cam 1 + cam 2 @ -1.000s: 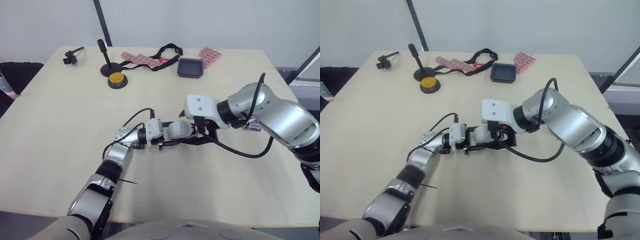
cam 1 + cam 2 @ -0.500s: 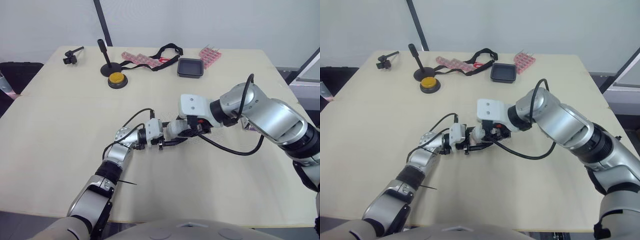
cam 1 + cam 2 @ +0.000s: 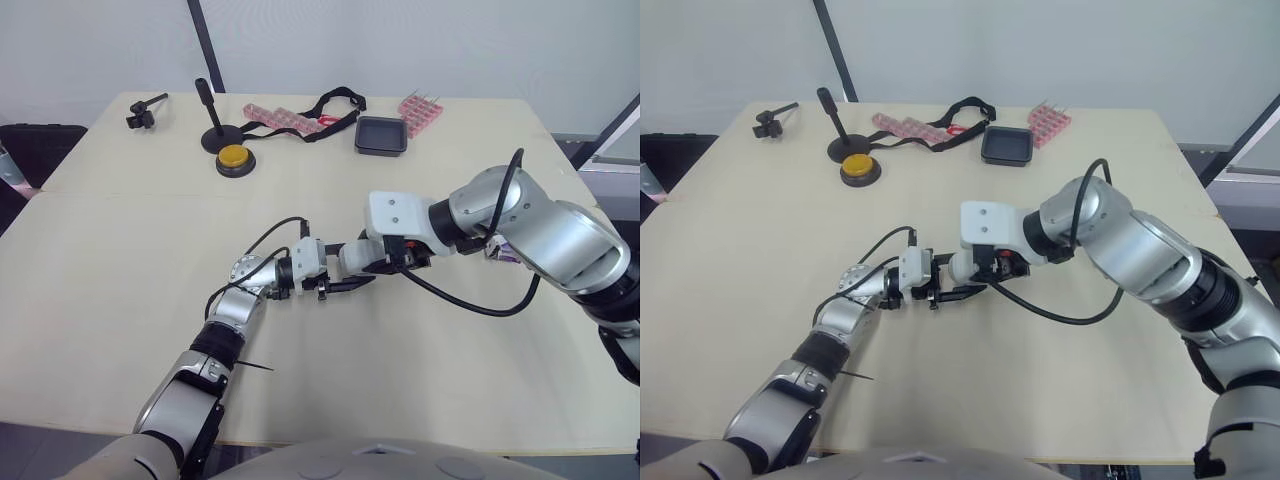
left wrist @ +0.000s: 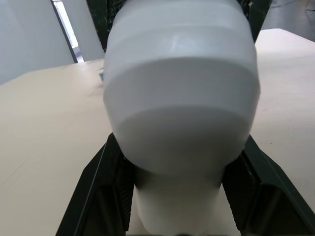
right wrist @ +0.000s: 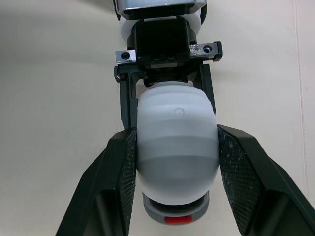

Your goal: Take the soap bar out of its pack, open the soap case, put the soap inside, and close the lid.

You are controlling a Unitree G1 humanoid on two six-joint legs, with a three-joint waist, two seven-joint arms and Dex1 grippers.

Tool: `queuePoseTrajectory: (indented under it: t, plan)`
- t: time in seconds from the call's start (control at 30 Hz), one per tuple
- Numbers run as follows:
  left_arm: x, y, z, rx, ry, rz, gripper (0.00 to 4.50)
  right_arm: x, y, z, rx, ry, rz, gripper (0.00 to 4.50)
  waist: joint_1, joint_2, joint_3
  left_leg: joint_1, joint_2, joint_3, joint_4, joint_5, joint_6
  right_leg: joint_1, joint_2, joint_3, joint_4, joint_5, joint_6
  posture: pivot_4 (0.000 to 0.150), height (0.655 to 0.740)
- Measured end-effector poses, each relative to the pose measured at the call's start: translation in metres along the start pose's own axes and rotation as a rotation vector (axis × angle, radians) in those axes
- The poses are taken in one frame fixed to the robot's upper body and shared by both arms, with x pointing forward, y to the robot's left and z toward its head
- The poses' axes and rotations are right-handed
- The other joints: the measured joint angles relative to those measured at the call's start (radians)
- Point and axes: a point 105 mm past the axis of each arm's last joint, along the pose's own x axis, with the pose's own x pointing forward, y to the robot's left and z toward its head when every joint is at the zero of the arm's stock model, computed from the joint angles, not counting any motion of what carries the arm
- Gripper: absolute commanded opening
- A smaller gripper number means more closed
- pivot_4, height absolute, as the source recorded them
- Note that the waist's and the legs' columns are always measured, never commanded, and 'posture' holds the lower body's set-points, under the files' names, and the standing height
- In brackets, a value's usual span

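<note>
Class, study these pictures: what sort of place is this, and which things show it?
Probably a robotics lab or test bench: a plain light table against a bare wall, with a yellow push button and a black stand on a round base set out on it.

A pale wooden table (image 3: 120, 300) stands before a plain light-grey wall (image 3: 450, 40), a dark pole (image 3: 198, 30) rising behind.

No legible text or labels anywhere.
</note>
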Motion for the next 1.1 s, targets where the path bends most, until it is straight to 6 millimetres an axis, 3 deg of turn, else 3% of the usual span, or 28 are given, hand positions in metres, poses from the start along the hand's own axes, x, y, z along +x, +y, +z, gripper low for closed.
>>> queuePoseTrajectory:
  t: [0.5,1.1]
  plan:
    - [-0.001,0.0,0.0,-0.006,0.002,0.0,1.92,-0.002,-0.006,-0.016,0.132,-0.085,-0.005,1.96,0.0,0.0,0.0,0.0,0.0,0.0,0.0,0.001,0.002,0.0,0.0,0.0,0.0,0.0,0.0,0.15,0.7395]
    - [-0.006,-0.002,0.001,-0.027,0.0,0.001,1.92,-0.004,-0.003,-0.024,0.115,-0.143,-0.025,1.96,-0.004,0.0,-0.001,0.0,0.001,0.0,-0.002,0.003,0.005,0.0,0.001,0.0,-0.002,0.0,0.0,0.15,0.7395]
